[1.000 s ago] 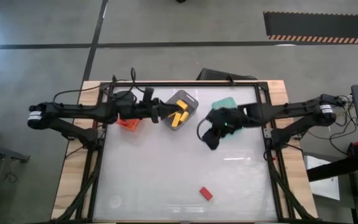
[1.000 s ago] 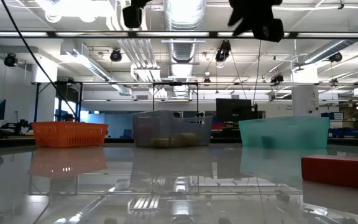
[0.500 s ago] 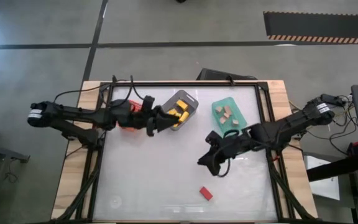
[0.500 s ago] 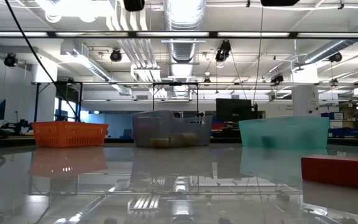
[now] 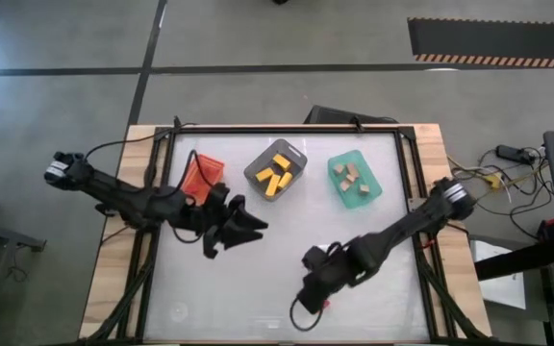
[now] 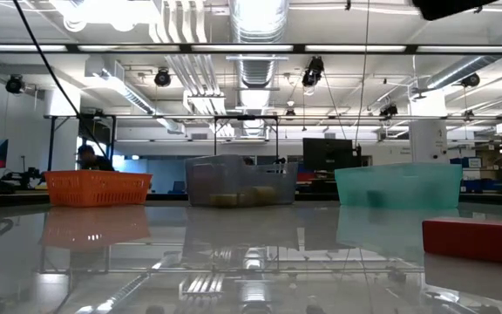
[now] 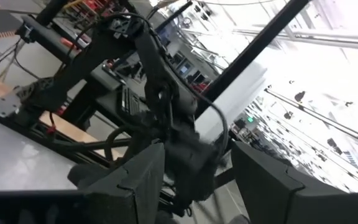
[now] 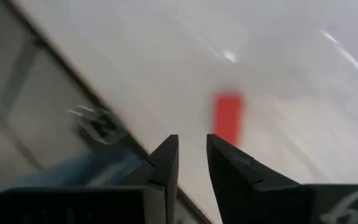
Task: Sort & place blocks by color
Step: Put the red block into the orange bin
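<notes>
bright ceiling lights | glare on table | right wrist blurred

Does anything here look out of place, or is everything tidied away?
One small red wooden block lies alone on the white table, outside the bins, under the right gripper. The yellow blocks and pale tan blocks are binned.
</notes>
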`<move>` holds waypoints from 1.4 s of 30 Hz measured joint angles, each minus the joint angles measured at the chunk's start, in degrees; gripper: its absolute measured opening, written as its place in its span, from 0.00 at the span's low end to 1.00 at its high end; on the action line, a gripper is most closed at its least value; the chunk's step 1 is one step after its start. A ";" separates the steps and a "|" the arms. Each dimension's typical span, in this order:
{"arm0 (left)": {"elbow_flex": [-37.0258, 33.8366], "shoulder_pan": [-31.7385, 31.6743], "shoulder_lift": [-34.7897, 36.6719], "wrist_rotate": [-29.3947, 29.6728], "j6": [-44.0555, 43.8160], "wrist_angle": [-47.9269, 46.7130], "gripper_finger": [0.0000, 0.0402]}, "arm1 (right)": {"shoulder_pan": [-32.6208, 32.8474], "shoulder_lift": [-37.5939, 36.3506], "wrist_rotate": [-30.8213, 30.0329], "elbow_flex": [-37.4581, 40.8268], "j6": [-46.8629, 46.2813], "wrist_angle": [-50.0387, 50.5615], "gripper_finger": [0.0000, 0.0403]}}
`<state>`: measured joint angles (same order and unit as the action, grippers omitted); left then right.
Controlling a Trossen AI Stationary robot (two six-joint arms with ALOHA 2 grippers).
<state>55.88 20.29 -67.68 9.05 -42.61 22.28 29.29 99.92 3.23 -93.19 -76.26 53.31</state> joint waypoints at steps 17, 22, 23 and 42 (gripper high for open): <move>-0.02 1.98 0.00 1.96 1.14 -0.17 0.43 | 1.60 18.17 9.26 -10.60 1.20 13.11 0.44; -0.11 1.98 0.00 1.98 1.11 -0.17 0.43 | 1.58 20.42 9.23 -10.62 1.39 11.86 0.56; -0.15 1.98 0.00 1.96 1.11 -0.17 0.43 | 1.57 20.90 9.24 -10.60 1.61 11.99 0.58; -0.88 2.02 0.00 1.97 1.05 -0.22 0.43 | 1.28 24.09 8.78 -9.42 3.80 9.77 0.45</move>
<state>55.00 22.31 -67.68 11.02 -41.56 22.06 30.57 124.01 12.02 -102.61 -72.46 63.08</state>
